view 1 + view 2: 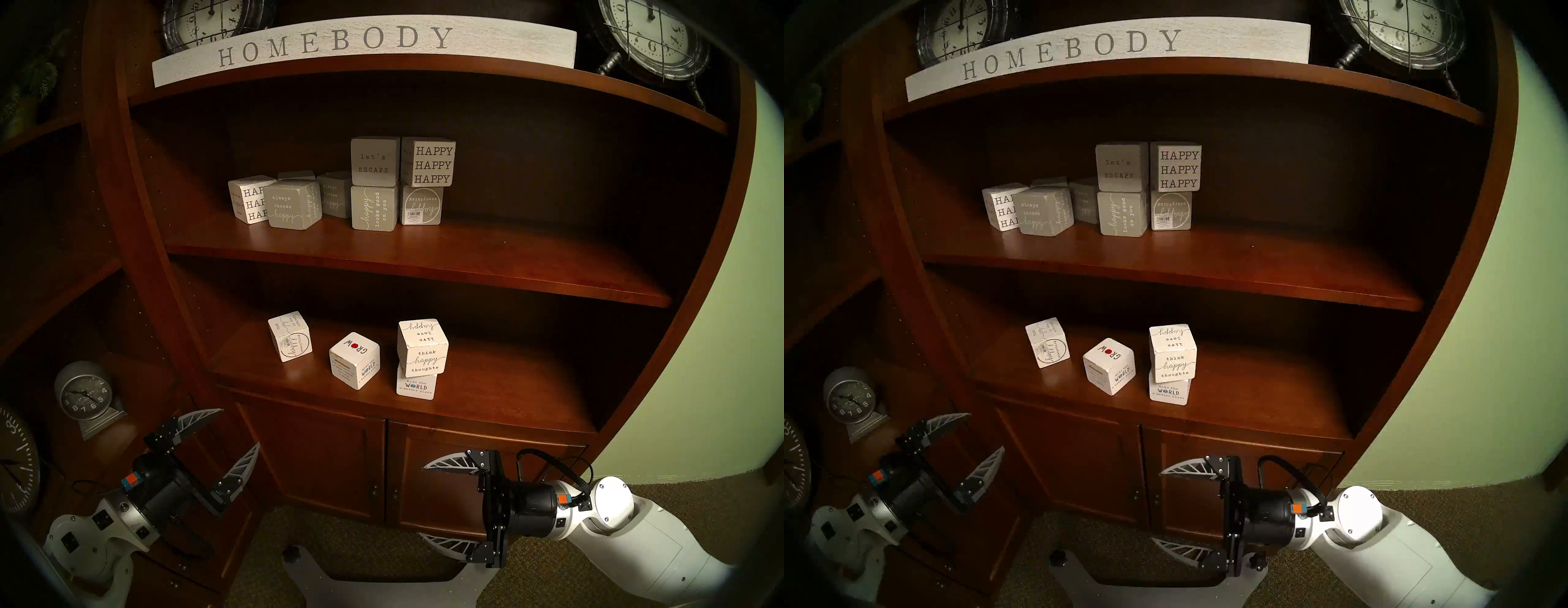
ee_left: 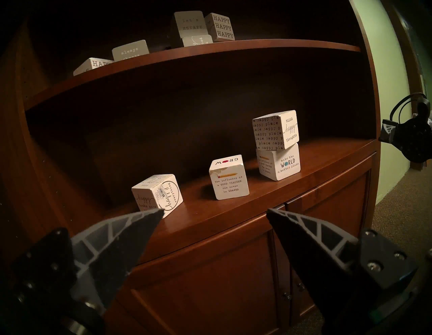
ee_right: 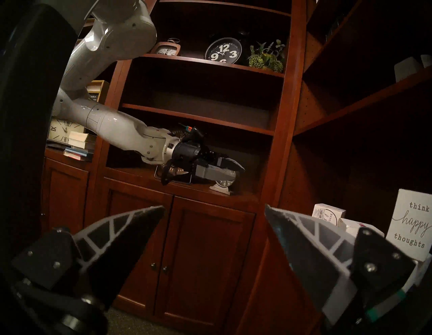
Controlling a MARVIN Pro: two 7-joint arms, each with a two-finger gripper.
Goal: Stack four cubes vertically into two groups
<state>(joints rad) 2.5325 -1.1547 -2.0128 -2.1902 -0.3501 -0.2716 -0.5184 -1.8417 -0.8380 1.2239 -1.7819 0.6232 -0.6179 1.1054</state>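
On the lower shelf (image 1: 488, 395) stand the white cubes. The "think happy thoughts" cube (image 1: 422, 348) (image 2: 275, 129) sits on a "make the WORLD" cube (image 1: 416, 385) (image 2: 279, 163), slightly askew. To their left a "GROW" cube (image 1: 354, 360) (image 2: 228, 177) stands alone, turned corner-forward. Further left is the cube with circled script "happy" and a barcode (image 1: 290, 342) (image 2: 157, 195). My left gripper (image 1: 239, 429) (image 2: 214, 213) hangs open and empty, below and left of the shelf. My right gripper (image 1: 422, 501) (image 3: 214, 209) is open and empty in front of the cabinet doors, pointing left.
The middle shelf (image 1: 466, 259) carries several grey and white blocks (image 1: 375, 184). A "HOMEBODY" sign (image 1: 360, 46) and clocks (image 1: 649, 38) sit on top. A small grey clock (image 1: 82, 395) stands in the left bay beside my left gripper. Cabinet doors (image 1: 322, 467) are below.
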